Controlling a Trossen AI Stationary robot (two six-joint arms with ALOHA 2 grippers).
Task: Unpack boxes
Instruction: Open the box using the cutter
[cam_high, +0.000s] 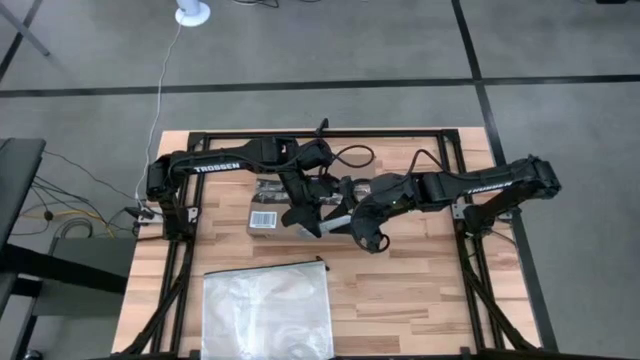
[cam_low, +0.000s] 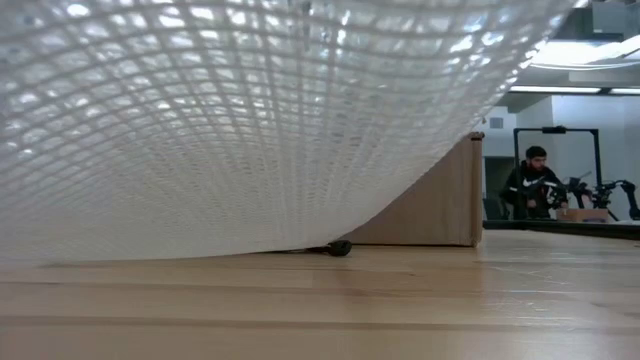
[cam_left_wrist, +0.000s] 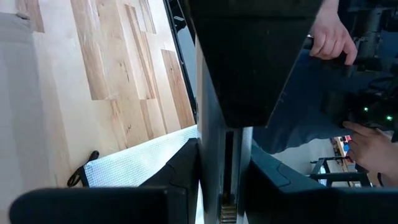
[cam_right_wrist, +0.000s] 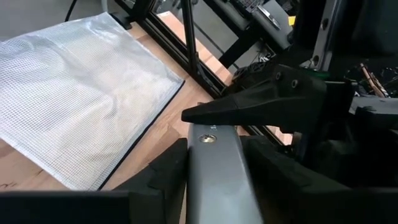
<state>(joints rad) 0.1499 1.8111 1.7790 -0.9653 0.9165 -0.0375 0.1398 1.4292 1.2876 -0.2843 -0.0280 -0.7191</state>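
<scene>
The brown cardboard box (cam_high: 264, 208), with a white barcode label (cam_high: 262, 220), sits on the wooden table (cam_high: 420, 300) near its middle. The low view shows one side of it (cam_low: 440, 200). Over the box's front and right part, my left gripper (cam_high: 312, 225) and my right gripper (cam_high: 352, 226) face each other. Both are shut on a flat grey metal tool (cam_high: 337, 222) between them. A clear mesh zip bag (cam_high: 268, 308) lies flat on the near part of the table and hides both grippers in the low view. My left gripper has the tool's thin edge (cam_left_wrist: 217, 149) between its two fingers (cam_left_wrist: 180, 171), coming level from the table's left. The tool looks dark in this view; which end the fingers are on cannot be told. My right gripper pinches the grey tool's flat bar (cam_right_wrist: 211, 168), near a small screw (cam_right_wrist: 208, 138), between its two fingers (cam_right_wrist: 165, 171). The fingers come from the table's right and lie along the bar. My left gripper's dark pointed finger (cam_right_wrist: 249, 106) lies on the bar's far end.
The mesh bag (cam_right_wrist: 81, 106) takes up the near left of the table, its zip pull (cam_low: 340, 247) on the wood. Black frame rails (cam_high: 470, 250) run along the table's sides. A person (cam_low: 530, 180) sits beyond the table, with hands (cam_left_wrist: 329, 37) at a far bench.
</scene>
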